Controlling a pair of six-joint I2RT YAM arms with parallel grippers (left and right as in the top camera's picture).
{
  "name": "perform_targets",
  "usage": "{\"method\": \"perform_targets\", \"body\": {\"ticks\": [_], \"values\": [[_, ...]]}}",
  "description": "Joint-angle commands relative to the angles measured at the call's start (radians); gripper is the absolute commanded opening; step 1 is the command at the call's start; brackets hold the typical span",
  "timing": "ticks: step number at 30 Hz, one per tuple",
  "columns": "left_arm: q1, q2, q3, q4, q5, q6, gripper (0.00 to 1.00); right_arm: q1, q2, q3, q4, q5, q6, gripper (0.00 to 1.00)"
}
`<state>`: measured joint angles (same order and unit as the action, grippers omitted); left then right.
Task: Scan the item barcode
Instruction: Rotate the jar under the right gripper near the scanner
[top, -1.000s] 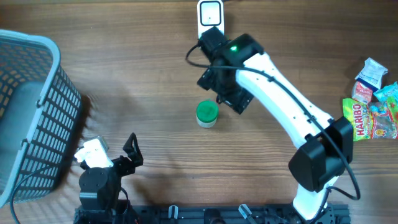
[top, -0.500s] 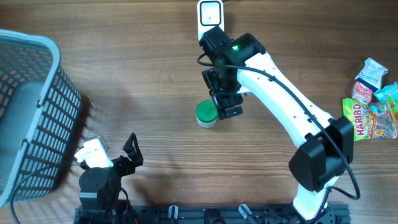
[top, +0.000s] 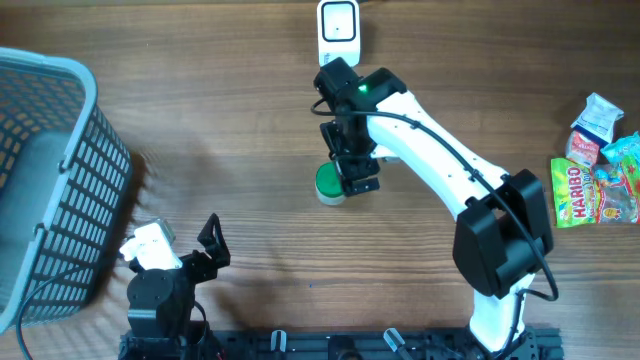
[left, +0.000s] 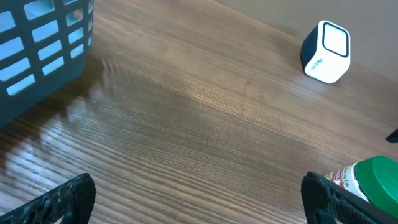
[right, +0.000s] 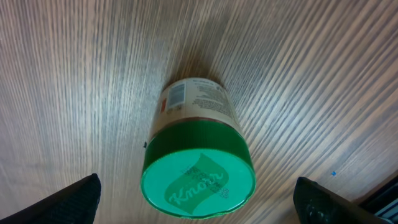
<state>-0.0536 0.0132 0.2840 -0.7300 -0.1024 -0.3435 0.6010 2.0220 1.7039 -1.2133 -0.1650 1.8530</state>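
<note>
As entered from the near edge of the table (top: 230, 120) outward:

1. Left pincer (top: 212, 240): parked near the front edge on the left, jaws spread wide, nothing between them. No part in the present step, by the look of it.
2. Basket (top: 95, 170): grey plastic mesh, at the left side of the table, well apart from the work.
3. Jar (right: 196, 106): the item to be scanned. Stands upright on the wood near the middle of the table, green lid (right: 198, 180) uppermost, paper label round the body. A small striped patch on the label, seen from the right wrist, looks like the barcode; too small to be sure.
4. Right pincer (top: 352, 172): hangs directly over the jar, fully open and empty, one finger showing on either side of the lid in the wrist view. No contact with the jar can be made out.
5. Snack packets (top: 595, 190): a small pile at the right edge, well apart from the jar.
6. Scanner (top: 339, 24): white, upright, at the far edge, beyond the jar and roughly in line with it.

Step in hand, as judged: the approach to pick up the jar; grasp not yet made. Next move calls for lowering the fingers about the lid or body, closing squarely, lifting, then turning the label patch to face the scanner window.
</note>
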Motion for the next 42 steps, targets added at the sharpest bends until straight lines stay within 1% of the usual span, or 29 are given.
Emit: {"method": "perform_targets", "body": {"ticks": [1,7,12,14,17,18,19,23,26,27,28,31,33,34,35,36,37,39,42], "values": [[-0.002,-0.007,-0.003,0.003,0.012,-0.005,1.00,0.048,0.071,-0.010,0.032,-0.009,-0.018,1.00],[-0.002,-0.007,-0.003,0.003,0.012,-0.005,1.00,0.075,0.151,-0.010,0.069,-0.001,-0.018,1.00],[-0.002,-0.007,-0.003,0.003,0.013,-0.005,1.00,0.075,0.168,-0.010,0.059,0.125,-0.039,0.99],[-0.002,-0.007,-0.003,0.003,0.013,-0.005,1.00,0.075,0.168,-0.010,0.058,0.131,-0.087,0.89],[-0.002,-0.007,-0.003,0.003,0.012,-0.005,1.00,0.075,0.168,-0.010,0.066,0.131,-0.221,0.77],[-0.002,-0.007,-0.003,0.003,0.012,-0.005,1.00,0.075,0.168,-0.010,0.075,0.131,-0.269,0.76],[-0.002,-0.007,-0.003,0.003,0.013,-0.005,1.00,0.075,0.168,-0.010,0.086,0.131,-0.324,0.76],[-0.002,-0.007,-0.003,0.003,0.013,-0.005,1.00,0.075,0.168,-0.010,0.166,0.131,-0.698,0.76],[-0.002,-0.007,-0.003,0.003,0.013,-0.005,1.00,0.073,0.168,-0.010,0.224,0.137,-1.118,0.75],[-0.002,-0.007,-0.003,0.003,0.013,-0.005,1.00,0.073,0.168,-0.010,0.234,0.153,-1.291,0.75],[-0.002,-0.007,-0.003,0.003,0.013,-0.005,1.00,0.073,0.168,-0.010,0.234,0.169,-1.392,0.75],[-0.002,-0.007,-0.003,0.003,0.012,-0.005,1.00,0.073,0.168,-0.010,0.214,0.213,-1.790,0.76],[-0.002,-0.007,-0.003,0.003,0.013,-0.005,1.00,0.073,0.168,-0.010,0.189,0.269,-1.975,0.76],[-0.002,-0.007,-0.003,0.003,0.012,-0.005,1.00,0.073,0.168,-0.010,0.182,0.317,-2.024,0.80],[-0.002,-0.007,-0.003,0.003,0.013,-0.005,1.00,0.073,0.168,-0.010,0.181,0.391,-2.054,0.95],[-0.002,-0.007,-0.003,0.003,0.012,-0.005,1.00,0.074,0.168,-0.008,0.183,0.447,-2.063,1.00],[-0.002,-0.007,-0.003,0.003,0.012,-0.005,1.00,0.076,0.167,-0.001,0.183,0.488,-2.060,1.00],[-0.002,-0.007,-0.003,0.003,0.012,-0.005,1.00,0.076,0.163,0.031,0.157,0.488,-2.041,1.00],[-0.002,-0.007,-0.003,0.003,0.013,-0.005,1.00,0.089,0.144,0.119,0.092,0.369,-2.006,1.00]]}}
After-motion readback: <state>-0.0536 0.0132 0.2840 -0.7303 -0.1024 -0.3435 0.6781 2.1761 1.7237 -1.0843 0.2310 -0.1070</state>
